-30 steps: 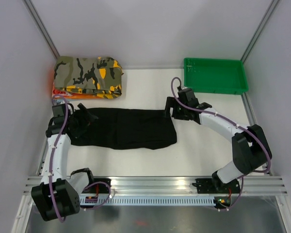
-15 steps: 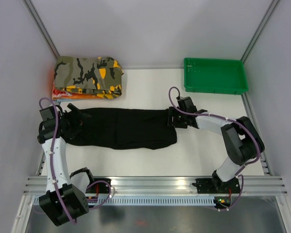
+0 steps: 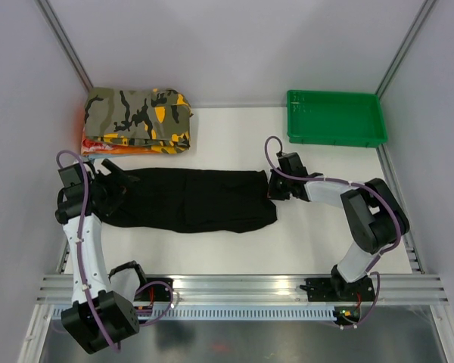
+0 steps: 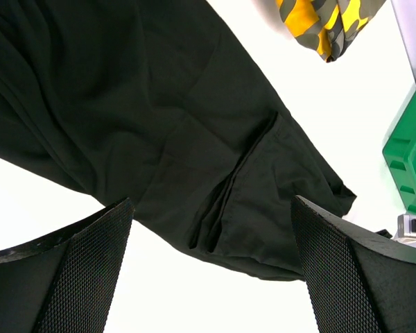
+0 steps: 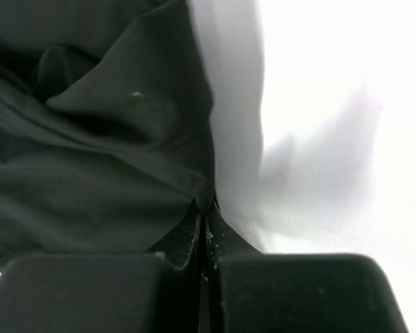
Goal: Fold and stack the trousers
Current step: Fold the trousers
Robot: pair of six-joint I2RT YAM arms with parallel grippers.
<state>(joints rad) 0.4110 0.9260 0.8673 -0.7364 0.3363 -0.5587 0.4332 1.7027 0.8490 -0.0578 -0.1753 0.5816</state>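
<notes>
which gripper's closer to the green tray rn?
Right. Right gripper sits at the end of the trousers nearest the green tray; left gripper is at their opposite end.

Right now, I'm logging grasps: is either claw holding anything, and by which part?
The right claw pinches the trousers at their right-end edge; the left claw is open, empty.

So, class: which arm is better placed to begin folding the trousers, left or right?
Right, probably. The right gripper sits at the trousers' right-hand end, jaws shut on the cloth edge. The left gripper hangs open above the other end, holding nothing.
</notes>
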